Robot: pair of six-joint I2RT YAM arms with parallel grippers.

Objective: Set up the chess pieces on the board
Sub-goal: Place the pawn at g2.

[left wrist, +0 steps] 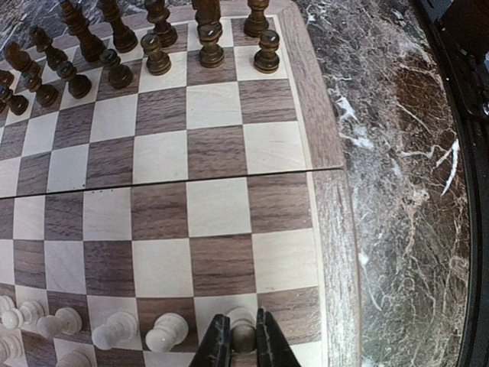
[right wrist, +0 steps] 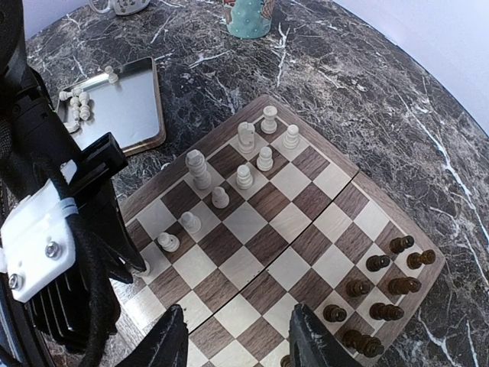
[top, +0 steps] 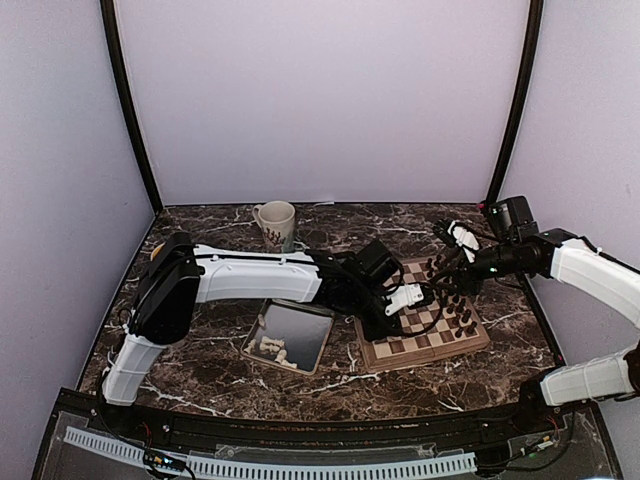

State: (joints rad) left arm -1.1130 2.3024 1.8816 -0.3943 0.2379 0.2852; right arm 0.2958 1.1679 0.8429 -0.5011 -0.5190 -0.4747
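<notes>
From above, two arms reach over the dark marble bench (top: 200,380). The left tool (top: 398,305) is down at the near-left part of the one board (top: 432,332). The right tool (top: 447,258) hangs over its far side, where the dark pieces (top: 455,295) crowd together. One silver tray (top: 300,328) lies left of the board, with a small heap of cream chess pieces (top: 272,350) in its near corner, too small to count here. One cream mug (top: 275,222) stands farther back.

Looking down the left wrist, the tool (left wrist: 243,338) is drawn narrow, pinching a single cream piece (left wrist: 241,319) that stands on a square in the second row from the board's end. Four more cream pieces line up to its left, and others are cut off at the corner. At the far end I count at least a dozen dark pieces in two rows.

From the right wrist, that tool (right wrist: 237,330) stands wide, with nothing between its fingers, high over the board's middle. Nine cream pieces are plain on the far-left squares, mostly along a diagonal line. Eight or nine dark ones sit at the right corner. The tray holds about six cream pieces along its left side. A teal cup (right wrist: 248,15) stands at the top edge.
</notes>
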